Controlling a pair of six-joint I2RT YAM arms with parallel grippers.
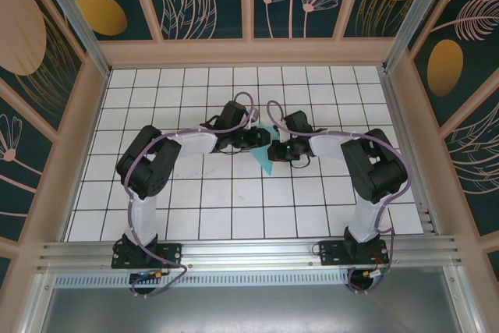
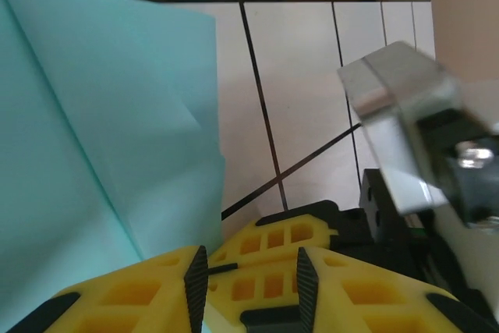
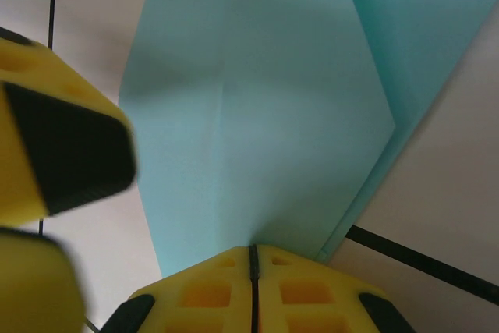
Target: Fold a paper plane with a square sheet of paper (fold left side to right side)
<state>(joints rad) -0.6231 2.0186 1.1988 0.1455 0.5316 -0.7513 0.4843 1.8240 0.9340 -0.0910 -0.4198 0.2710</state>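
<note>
The sheet of paper (image 1: 266, 158), turquoise and creased into overlapping layers, lay near the middle of the white gridded tabletop (image 1: 234, 208). One pointed corner was turned toward the arms' bases. The left arm (image 1: 148, 165) and right arm (image 1: 374, 165) both bent inward, their wrists close together over the sheet.

The right jaws were pressed together, pinching the paper's near edge. (In the right wrist view the yellow tips met along a thin seam, and the sheet (image 3: 265, 115) fanned out straight from it.) A fold line ran up its middle, and a second layer overlapped at the right.

The left jaws stood partly spread, with a clear gap between their black pads (image 2: 195, 282). In the left wrist view the paper (image 2: 93, 154) lay to the left, its edge running down behind the left-hand tip. Whether these jaws touched the paper could not be told. The right jaws' yellow tips showed just beyond the gap.
</note>
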